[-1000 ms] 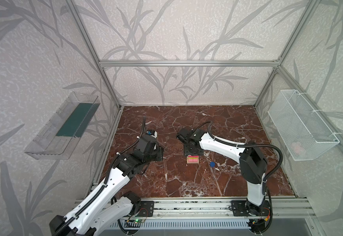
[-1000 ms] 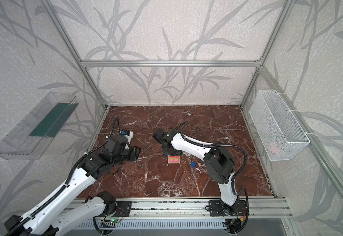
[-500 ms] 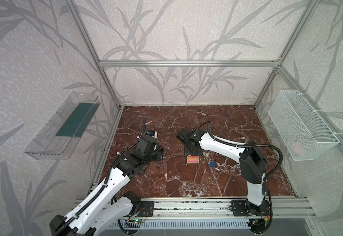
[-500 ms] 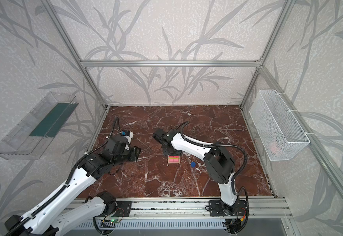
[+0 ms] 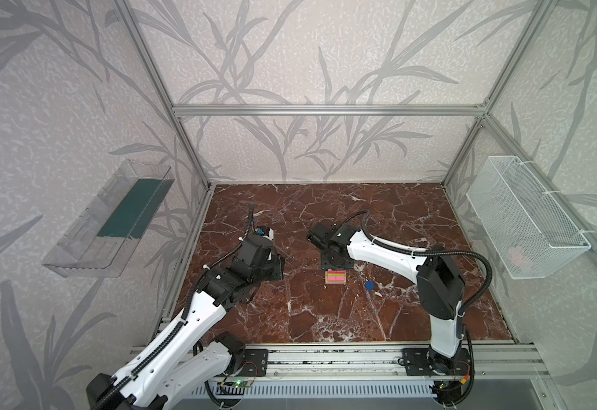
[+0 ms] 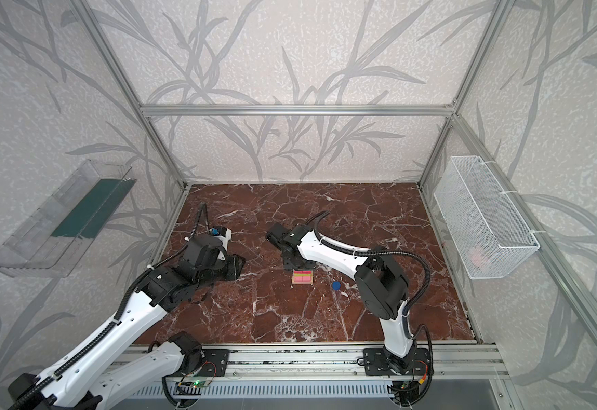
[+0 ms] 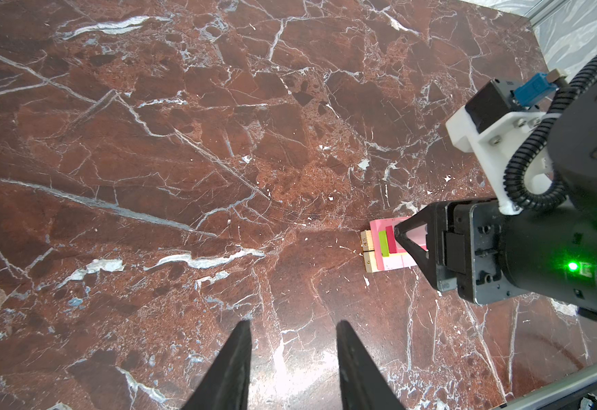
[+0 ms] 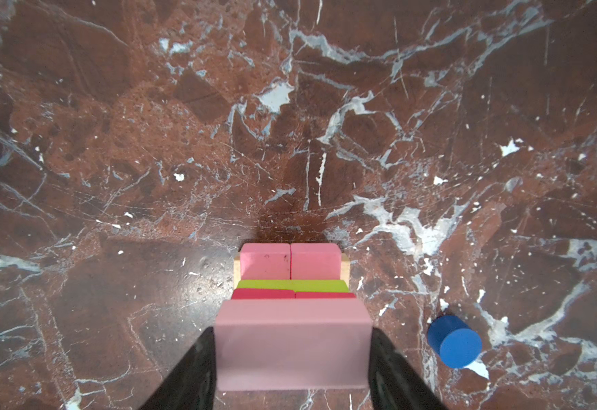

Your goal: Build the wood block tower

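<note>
Right wrist view: your right gripper (image 8: pixel 292 335) pinches a pink bar (image 8: pixel 290 358) over the tower (image 8: pixel 290 264) on the table (image 5: pixel 325 319); left gripper (image 7: pixel 293 324) jaws spread, empty. Set it crooked and the red cubes (image 8: pixel 263 294) could slide off.

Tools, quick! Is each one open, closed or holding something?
Left tool: open, empty.
Right tool: holding a pink bar.

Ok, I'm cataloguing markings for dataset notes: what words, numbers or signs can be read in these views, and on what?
"45", faint, uncertain: end face of one plain tan wooden bar at the base of the block tower.
"6", likewise uncertain: end face of the neighbouring tan wooden bar.
No text: the pink wooden bar in the right gripper.
Elsewhere nothing is readable.
</note>
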Robot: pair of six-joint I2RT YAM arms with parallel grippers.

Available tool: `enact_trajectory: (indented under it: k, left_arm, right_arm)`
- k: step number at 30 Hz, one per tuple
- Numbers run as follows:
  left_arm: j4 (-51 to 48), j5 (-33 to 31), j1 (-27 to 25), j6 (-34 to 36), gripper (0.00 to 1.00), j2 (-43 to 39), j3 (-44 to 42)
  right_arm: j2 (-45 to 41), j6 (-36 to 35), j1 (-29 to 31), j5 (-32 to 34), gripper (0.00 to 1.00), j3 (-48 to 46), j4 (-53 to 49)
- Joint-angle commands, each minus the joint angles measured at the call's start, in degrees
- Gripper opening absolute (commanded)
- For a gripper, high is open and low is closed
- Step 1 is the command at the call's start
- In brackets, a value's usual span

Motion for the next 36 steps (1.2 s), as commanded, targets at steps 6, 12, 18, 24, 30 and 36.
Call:
enact_trajectory:
  k: [6, 12, 18, 24, 30, 36]
  left_arm:
    - [-1.0, -0.6, 0.2, 0.6, 0.39, 0.1, -0.7]
    - [-1.0, -0.6, 0.2, 0.6, 0.39, 0.1, -0.6]
    - [-1.1, -0.7, 0.2, 0.6, 0.39, -0.1, -0.6]
    - [-1.1, -0.7, 0.2, 0.6, 0.39, -0.2, -0.7]
    - [-1.1, -0.7, 0.2, 0.6, 0.39, -0.2, -0.7]
    - [-1.0, -0.7, 0.2, 0.6, 0.39, -0.2, -0.8]
  right_arm:
    - [-0.9, 0.2, 0.3, 0.2, 0.61, 0.7, -2.5]
    - [-1.0, -0.2, 0.3, 0.1, 0.6, 1.6, -3.1]
    - [-1.1, -0.6, 0.3, 0.3, 0.6, 2.3, -3.8]
    - [-1.4, -0.5, 0.3, 0.1, 0.6, 2.4, -3.8]
    - [-0.9, -0.5, 0.3, -0.7, 0.6, 2.3, -3.4]
    - [-0.6, -0.3, 0.3, -1.0, 0.6, 2.2, -3.2]
